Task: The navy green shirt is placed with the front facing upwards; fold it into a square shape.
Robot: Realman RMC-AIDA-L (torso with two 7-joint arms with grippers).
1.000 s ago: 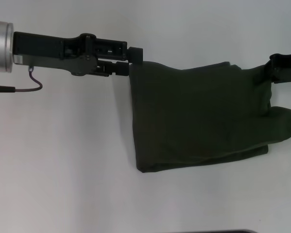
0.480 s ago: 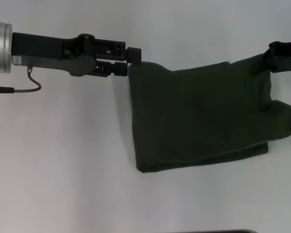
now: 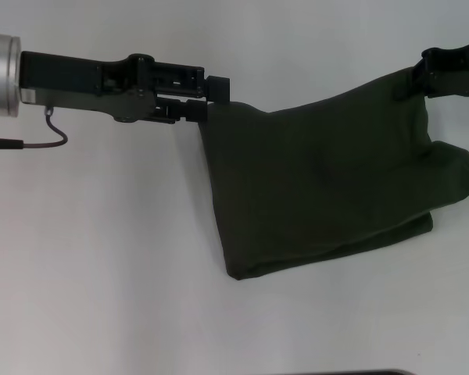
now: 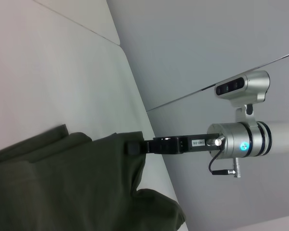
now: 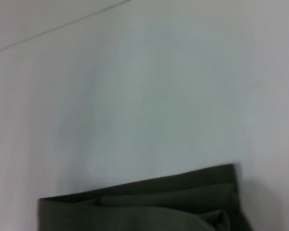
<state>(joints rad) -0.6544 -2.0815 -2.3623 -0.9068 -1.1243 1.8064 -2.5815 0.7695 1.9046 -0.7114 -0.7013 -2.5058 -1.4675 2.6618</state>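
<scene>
The navy green shirt (image 3: 320,187) lies folded on the white table with its upper right corner lifted, its lower fold resting on the surface. My left gripper (image 3: 211,100) is open above the shirt's upper left corner. My right gripper (image 3: 422,74) is shut on the upper right corner, held lower than the left. A sleeve bulges out at the right (image 3: 457,183). In the left wrist view the shirt (image 4: 72,187) fills the lower part, and the right gripper (image 4: 135,147) pinches its edge. The right wrist view shows layered shirt edges (image 5: 144,202) on the table.
The white table (image 3: 102,258) spreads to the left of and in front of the shirt. A dark object's edge (image 3: 344,373) shows at the table's near edge. A cable (image 3: 31,141) hangs under the left arm.
My right gripper has risen and moved away, lifting the shirt's right corner and stretching the top edge. The lower fold has slid slightly to the right. The left gripper has hardly moved.
</scene>
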